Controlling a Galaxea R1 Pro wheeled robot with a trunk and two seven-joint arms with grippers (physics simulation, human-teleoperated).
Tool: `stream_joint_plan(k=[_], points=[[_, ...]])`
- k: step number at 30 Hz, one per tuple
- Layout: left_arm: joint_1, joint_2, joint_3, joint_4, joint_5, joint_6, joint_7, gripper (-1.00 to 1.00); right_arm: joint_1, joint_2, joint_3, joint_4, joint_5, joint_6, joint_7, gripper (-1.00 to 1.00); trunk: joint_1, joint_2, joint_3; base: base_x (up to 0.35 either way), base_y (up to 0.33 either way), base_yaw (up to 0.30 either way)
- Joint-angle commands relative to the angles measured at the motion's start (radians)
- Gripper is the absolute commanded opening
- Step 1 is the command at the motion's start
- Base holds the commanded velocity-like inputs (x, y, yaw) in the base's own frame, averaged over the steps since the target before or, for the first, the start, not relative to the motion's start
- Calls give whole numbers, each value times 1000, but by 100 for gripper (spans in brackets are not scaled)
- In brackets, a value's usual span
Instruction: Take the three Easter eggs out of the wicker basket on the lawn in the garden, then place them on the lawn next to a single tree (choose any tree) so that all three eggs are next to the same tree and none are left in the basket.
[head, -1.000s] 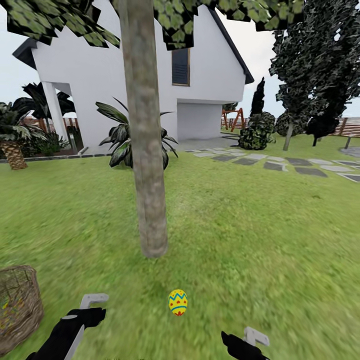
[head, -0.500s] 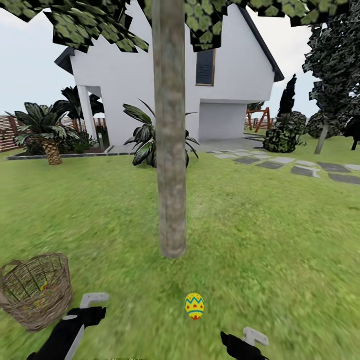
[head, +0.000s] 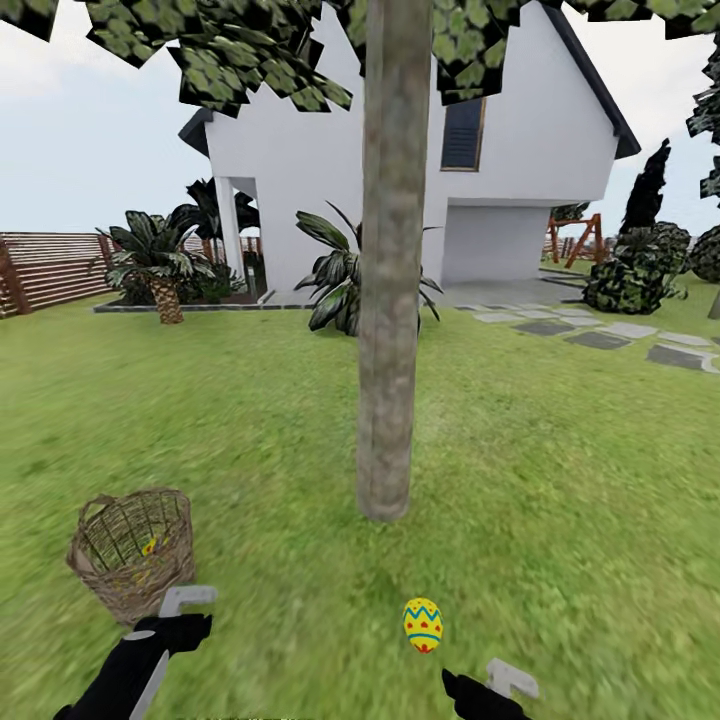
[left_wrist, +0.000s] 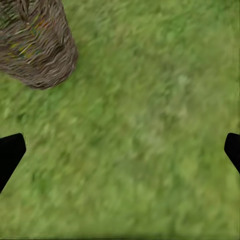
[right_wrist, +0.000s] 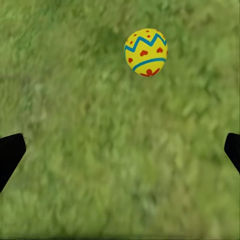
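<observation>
Head view: one egg (head: 423, 624) lies on the lawn (head: 560, 480) just ahead of the right tool (head: 500, 688) and near the foot of the single thick-trunked tree (head: 390, 330); one basket (head: 134, 552) stands just ahead of the left tool (head: 178, 618), with yellow visible through its weave, so at least one egg appears to remain inside, though the number cannot be counted. Both tools hang low over the grass and carry nothing. Left wrist view: the left tool's dark fingertips (left_wrist: 10, 155) stand wide apart, released, over bare grass; the basket lies ahead of them and to one side. Right wrist view: the right tool's fingertips (right_wrist: 10, 155) are likewise spread and empty, with the egg resting on grass ahead of them, untouched. Judged progress: one of three eggs placed by the tree; two presumably left to fetch from the basket.
</observation>
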Motion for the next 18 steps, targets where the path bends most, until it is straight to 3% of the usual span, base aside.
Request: stream_joint_plan(k=[1, 18], points=[[0, 0, 0, -1, -2, 5, 2, 100, 0, -1, 2, -1, -5, 4, -4, 100, -4, 7, 2, 0, 0, 289], [0, 6, 5, 1, 1, 5, 0, 100, 0, 0, 3, 2, -4, -23, -4, 100, -69, 126, 55, 0, 0, 289]])
